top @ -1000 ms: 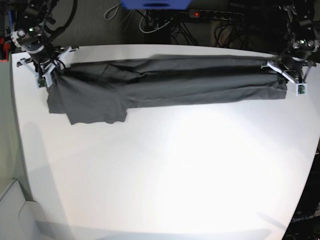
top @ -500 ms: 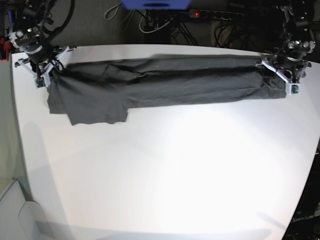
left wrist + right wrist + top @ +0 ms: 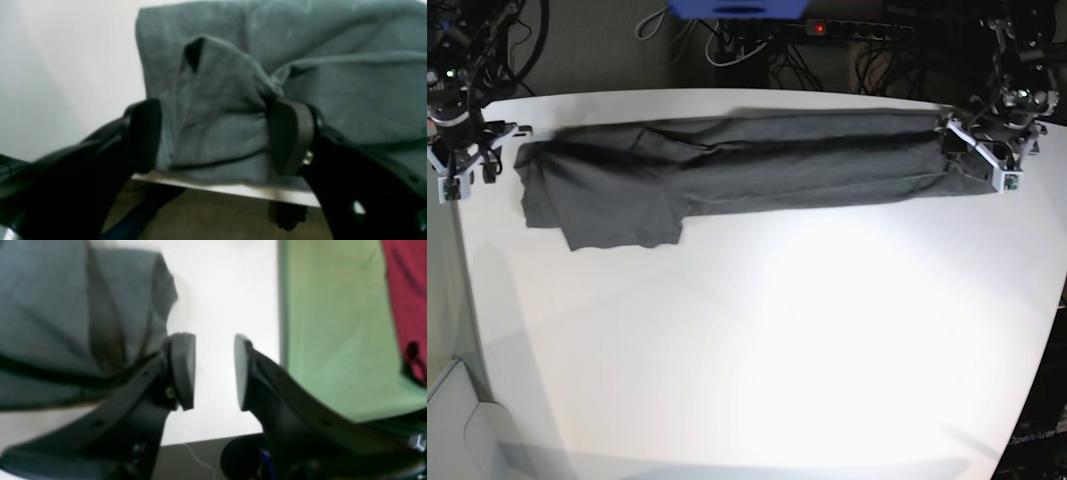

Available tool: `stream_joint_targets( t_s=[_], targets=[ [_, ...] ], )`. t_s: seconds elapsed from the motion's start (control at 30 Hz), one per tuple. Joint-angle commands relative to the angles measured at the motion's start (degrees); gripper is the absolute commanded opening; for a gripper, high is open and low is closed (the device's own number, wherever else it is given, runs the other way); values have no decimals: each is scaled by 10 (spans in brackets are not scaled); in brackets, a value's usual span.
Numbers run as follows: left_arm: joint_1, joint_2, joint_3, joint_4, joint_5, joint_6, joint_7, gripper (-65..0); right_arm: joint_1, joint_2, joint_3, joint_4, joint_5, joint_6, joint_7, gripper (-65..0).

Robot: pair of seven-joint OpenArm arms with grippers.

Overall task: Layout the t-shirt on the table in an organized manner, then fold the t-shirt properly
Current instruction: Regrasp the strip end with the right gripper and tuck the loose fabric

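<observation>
Along the desk's far edge, both grippers, left and right, have just opened, releasing the stretched t-shirt for folding.

The t-shirt is seen as plain dark charcoal grey, without print or pattern, and a bluish-grey cast is given to it in the wrist views. The tabletop is shown in smooth plain white. Black pads are carried by the left pincer and the right pincer. A pale green surface and a red one are seen beyond the tabletop's edge.
</observation>
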Motion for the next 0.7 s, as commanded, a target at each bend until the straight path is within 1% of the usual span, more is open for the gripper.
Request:
stream_joint_targets(
  t_s=[0.0,0.1,0.2,0.3,0.37,0.47,0.53,0.6,0.67],
  targets=[
    [2,-7,-5,11,-1,2,-4,-159,15,7,-16,17,9,0,1,-420],
    [2,-7,-5,11,-1,2,-2,-159,52,16,-82,15,5,0,-59,-373],
    [2,-7,-5,11,-1,3,-2,-159,87,24,-170,2,5,0,-122,-321],
    [2,-7,-5,9,-1,5,-1,-159,138,23,-227,-29,5,0,-157,-292],
    [3,-7,-5,11,-1,5,-1,-159,169,22,-240,-66,4,0,-172,-290],
    [5,-7,-5,11,-1,5,-1,-159,211,22,-239,-134,4,0,-179,-290],
    [7,-7,-5,11,-1,5,-1,-159,230,26,-238,-182,4,0,-175,-290],
    [7,-7,-5,11,-1,5,-1,-159,249,39,-237,-224,4,0,-174,-290],
    [7,-7,-6,11,-1,5,-1,-159,264,45,-237,-264,4,0,-174,-290]
  ],
)
